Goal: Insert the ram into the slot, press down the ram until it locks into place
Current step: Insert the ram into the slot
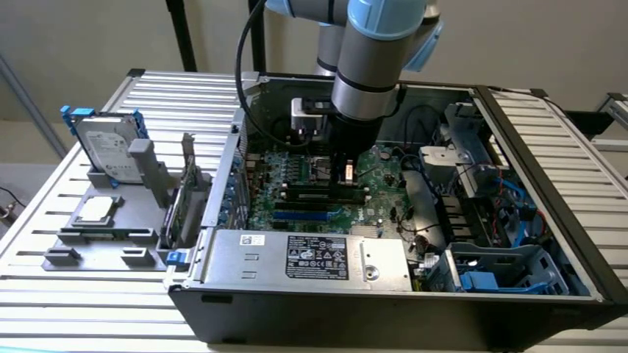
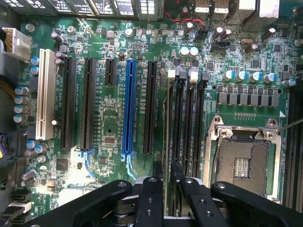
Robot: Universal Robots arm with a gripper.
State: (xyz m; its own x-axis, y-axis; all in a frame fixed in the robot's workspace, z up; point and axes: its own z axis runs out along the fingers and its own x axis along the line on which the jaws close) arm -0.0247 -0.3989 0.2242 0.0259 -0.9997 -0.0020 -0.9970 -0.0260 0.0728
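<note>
The ram (image 2: 169, 118) shows edge-on as a thin green strip standing in the slot (image 2: 170, 142), the outermost of several parallel black sockets (image 1: 316, 193), on the side toward the long black and blue card slots. My gripper (image 2: 166, 171) straddles the ram's near end. One dark fingertip (image 2: 157, 169) stands on each side, with a narrow gap to the board, so the gripper is open. In the exterior view the gripper (image 1: 345, 173) reaches straight down into the open computer case over these sockets. The slot's white end clips (image 2: 172, 73) show at the far end.
An empty CPU socket (image 2: 241, 161) lies beside the memory sockets. A blue card slot (image 2: 128, 109) and a white one (image 2: 45, 99) lie on the other side. The power supply (image 1: 304, 257) and drive cage (image 1: 490, 272) line the case. A hard drive (image 1: 106, 147) stands on a grey fixture outside.
</note>
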